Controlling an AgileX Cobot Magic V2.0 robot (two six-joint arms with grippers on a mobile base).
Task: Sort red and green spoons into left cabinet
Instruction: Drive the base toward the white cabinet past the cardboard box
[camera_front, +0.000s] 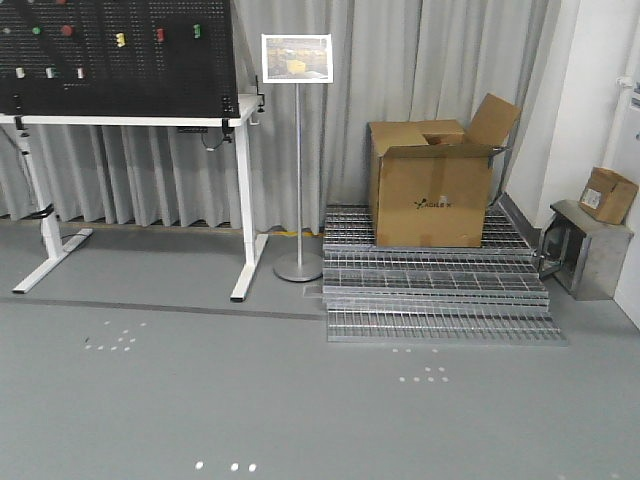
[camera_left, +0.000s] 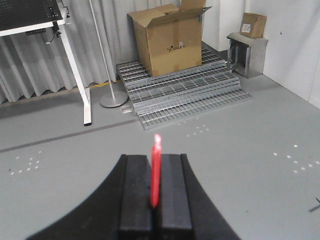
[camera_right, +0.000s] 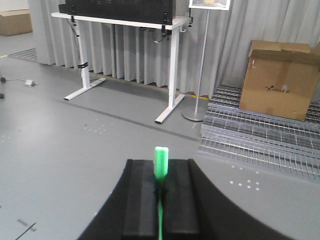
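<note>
In the left wrist view my left gripper (camera_left: 156, 165) is shut on the red spoon (camera_left: 156, 175), which stands edge-on between the black pads with its tip poking past them. In the right wrist view my right gripper (camera_right: 161, 167) is shut on the green spoon (camera_right: 161, 162); its end sticks up past the pads and its thin handle runs down between them. Both grippers are held above the grey floor. The left cabinet is out of view in all frames. Neither gripper shows in the front view.
Ahead stand a white-legged table (camera_front: 244, 200) with a black pegboard (camera_front: 115, 55), a sign stand (camera_front: 297, 265), a cardboard box (camera_front: 430, 185) on stacked metal grates (camera_front: 435, 290), and a grey metal box (camera_front: 590, 250) at the right wall.
</note>
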